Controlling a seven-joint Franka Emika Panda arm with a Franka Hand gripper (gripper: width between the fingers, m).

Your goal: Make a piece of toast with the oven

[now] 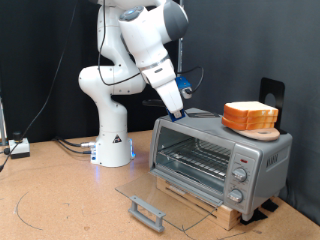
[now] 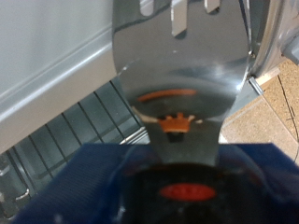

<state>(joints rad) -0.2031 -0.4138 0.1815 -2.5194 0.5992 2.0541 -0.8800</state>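
Arm (image 1: 128,60): white, rising from its base at the exterior view's left of the oven, elbow high, forearm slanting down toward the oven's top left corner.
Tool (image 1: 187,113): just over the oven's roof near that corner. It is clamped on a metal spatula (image 2: 182,70); in the wrist view the handle runs out from between the fingers and the slotted shiny blade fills the middle of the picture. In the exterior view a thin dark blade lies along the oven's roof, reaching toward the bread.
Oven (image 1: 220,160): silver-grey, on a wooden block on the table (image 1: 60,205); the glass door (image 1: 160,195) is dropped flat toward the exterior view's bottom, its handle at the front edge. The wire rack (image 1: 195,158) inside is bare. Round knobs (image 1: 239,178) sit on the panel at the oven's right.
Piece of toast (image 1: 250,110): top slice of a small stack resting with a round wooden board on the oven's roof, right of the tool; not touched by the blade as far as I can see.
Writing: none I can read on oven or arm.
Room: open table lies left of and before the oven's door; a dark stand rises behind the oven's right end.
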